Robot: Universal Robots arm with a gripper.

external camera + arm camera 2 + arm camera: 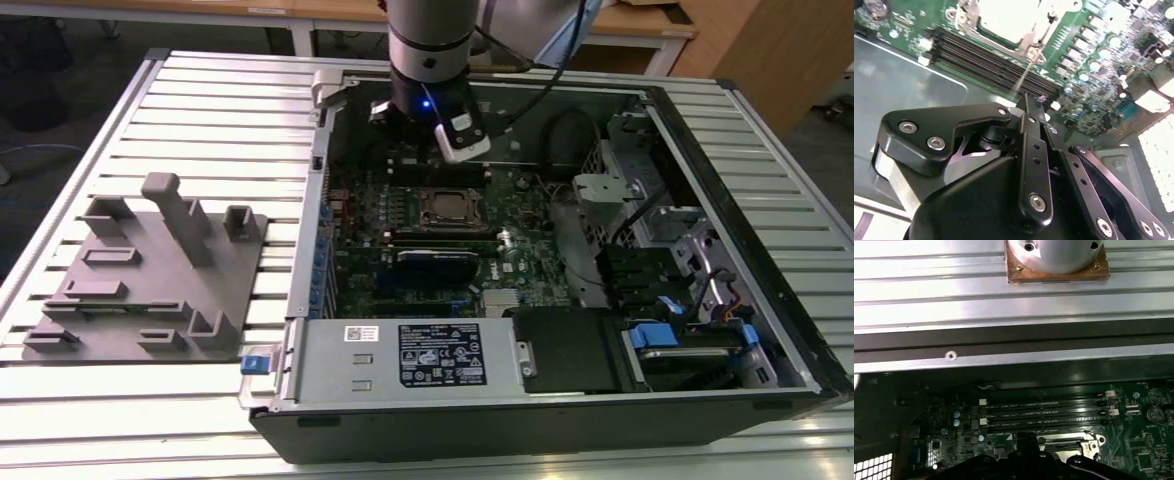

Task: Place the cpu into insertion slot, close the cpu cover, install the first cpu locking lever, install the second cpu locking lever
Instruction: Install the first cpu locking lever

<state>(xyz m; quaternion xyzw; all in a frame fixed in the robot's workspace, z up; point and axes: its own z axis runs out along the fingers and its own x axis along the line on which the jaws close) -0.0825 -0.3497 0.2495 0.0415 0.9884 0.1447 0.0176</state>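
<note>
Broadly, a slatted aluminium table [174, 120] carries an open computer case [534, 425], with a grey moulded fixture [134, 300] lying beside it on the exterior view's left. Inside the case sit a grey labelled power-supply box [400, 355] and the green motherboard [527, 250]. The arm [430, 40] reaches down over the board's far edge.

The gripper [1030, 102] hangs low above the board with its claw narrow, fingertips drawn together and nothing visibly between them. It is just across the black memory slots [989, 62] from the insertion slot [450, 207]. In the second wrist view the cpu cover [1030, 42] appears folded down on the socket, and the pale metal face in its cut-out looks like the cpu [1004, 17], already seated. A thin wire locking lever [1026, 72] slants from the socket corner toward the fingertips. Whether they touch it I cannot tell.

By my reading, placing the chip and closing the cover are done, and the work now stands at the lever steps. That calls for steady pressure on a slim, springy rod: pressing it down and tucking it sideways under its catch without the closed tips sliding off
</note>
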